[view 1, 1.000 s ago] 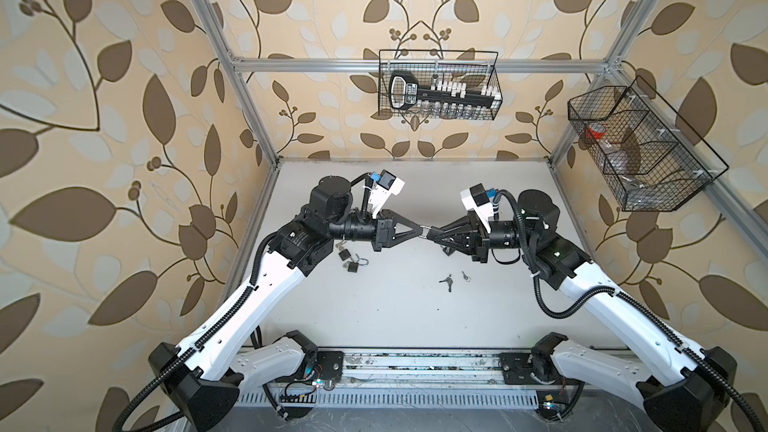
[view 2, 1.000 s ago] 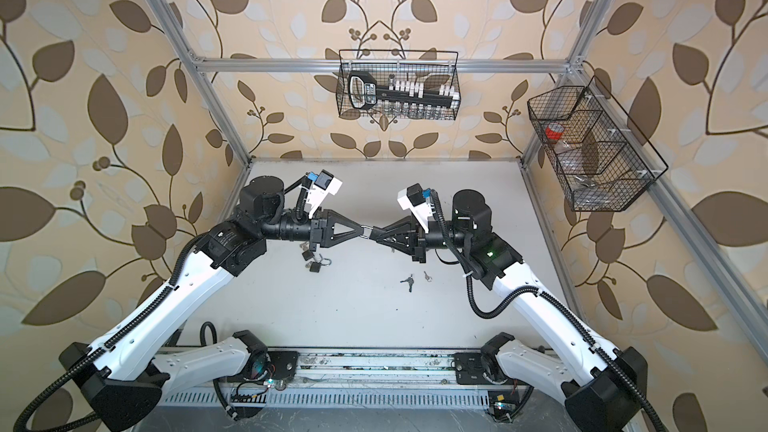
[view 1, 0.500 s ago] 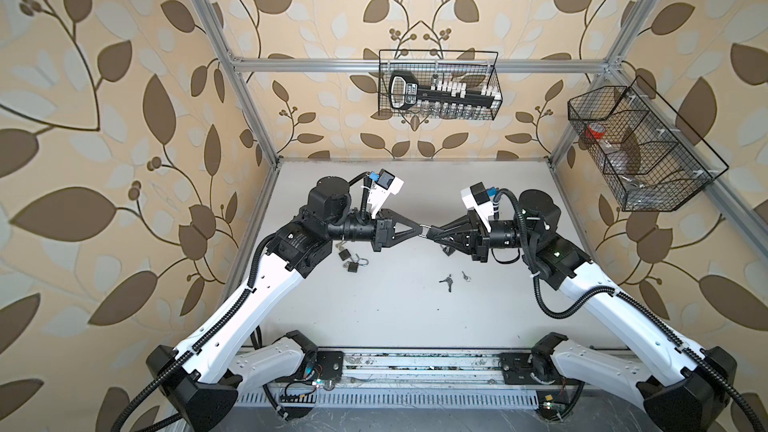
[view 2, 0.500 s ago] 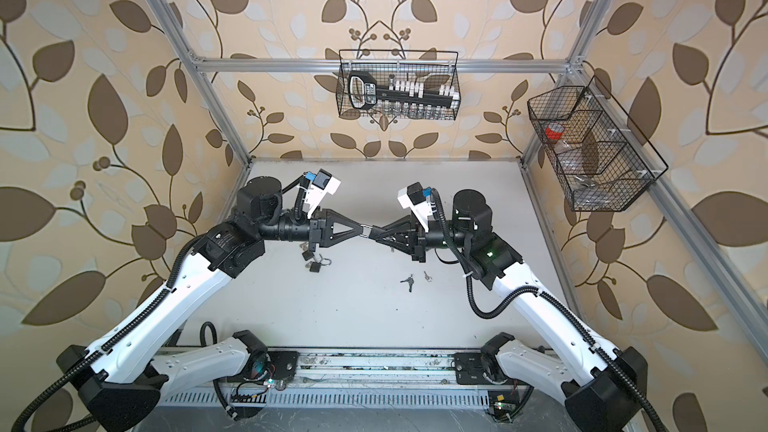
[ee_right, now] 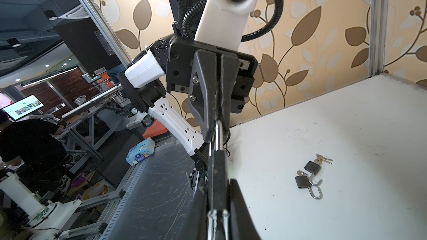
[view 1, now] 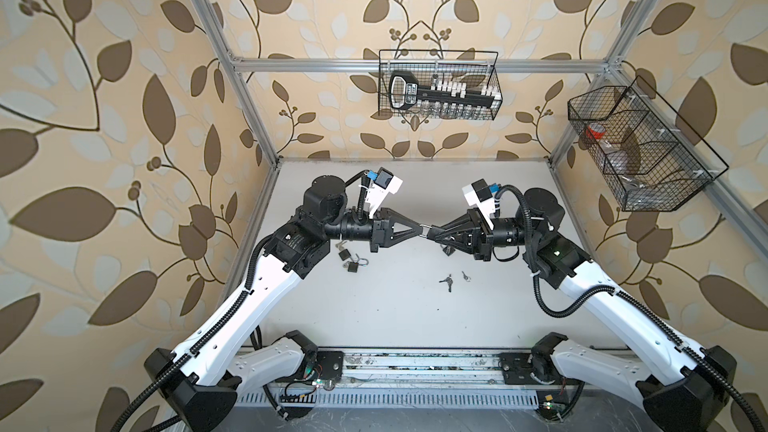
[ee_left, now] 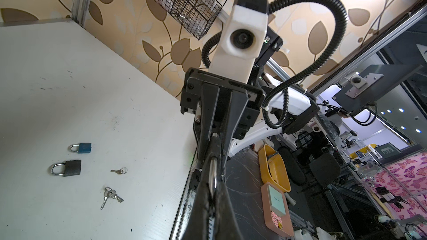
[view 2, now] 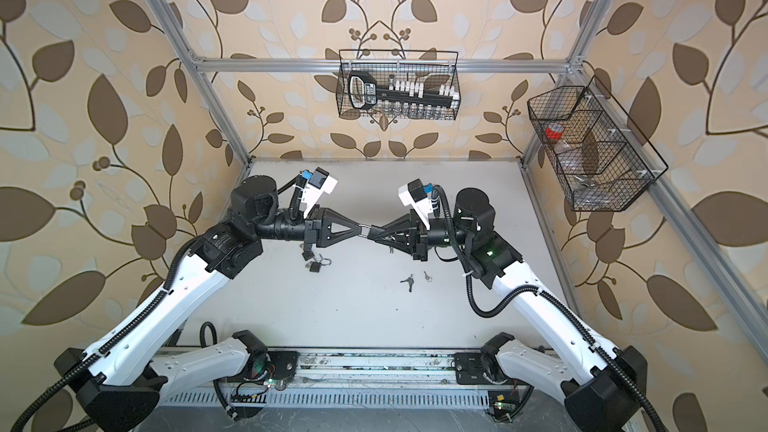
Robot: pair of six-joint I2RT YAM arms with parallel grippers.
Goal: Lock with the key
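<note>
Over tabletop [view 1: 395,309] centre padlock [ee_right: 217,169] lies lengthwise between facing tips: left gripper [view 1: 417,227] pinches the shackle [ee_left: 213,172], right gripper [view 1: 436,231] clamps the body, both equally near.

**Padlock keyhole out of sight**

You see the silver shackle [ee_left: 214,173] of the padlock [ee_right: 218,135] pinched between the left gripper [view 1: 419,228] and the right gripper [view 1: 433,231]. Its body sits between the right gripper's fingers [ee_left: 209,116], keyhole unseen. In both top views the keys [view 1: 448,281] on the table [view 1: 395,309] are too small to count, and the left arm [view 1: 305,243] covers part of the two padlocks [view 1: 353,267] beneath it.
</note>
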